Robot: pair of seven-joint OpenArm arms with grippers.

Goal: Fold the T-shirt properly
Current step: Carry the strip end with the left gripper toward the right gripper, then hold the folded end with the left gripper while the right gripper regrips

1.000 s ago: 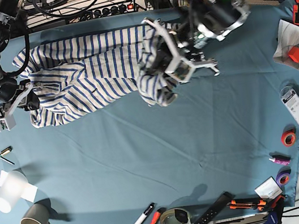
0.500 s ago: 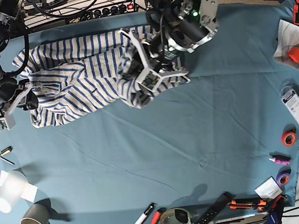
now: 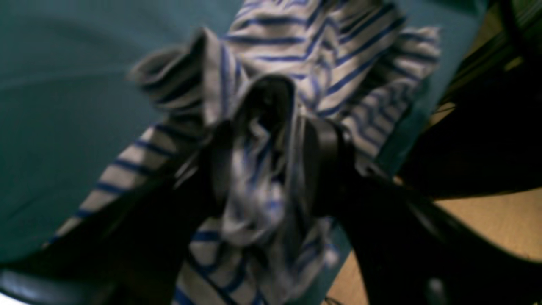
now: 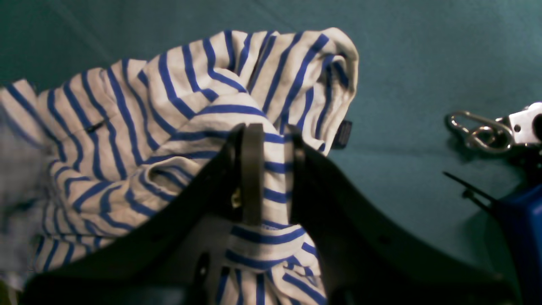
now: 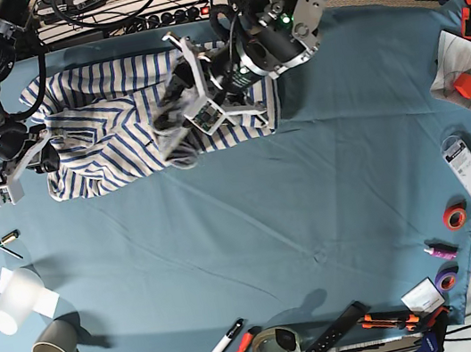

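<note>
Roughly midway: T-shirt [image 5: 109, 125] bunched at the far left of the bench [image 5: 312, 199], fold unfinished.
I log the right end effector [image 4: 271, 169] hovering empty over the shirt's left end. The left end effector [image 3: 271, 140] hovers over the shirt's right part with cloth between its jaws; blur stops me telling whether it grips or releases. Layers lie heaped and creased; flattening and squaring remain, I judge.

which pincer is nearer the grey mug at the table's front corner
Right. The right pincer, held above the T-shirt, sits on the grey mug's side of the table. The left pincer is over the shirt's middle, farther away.
</note>
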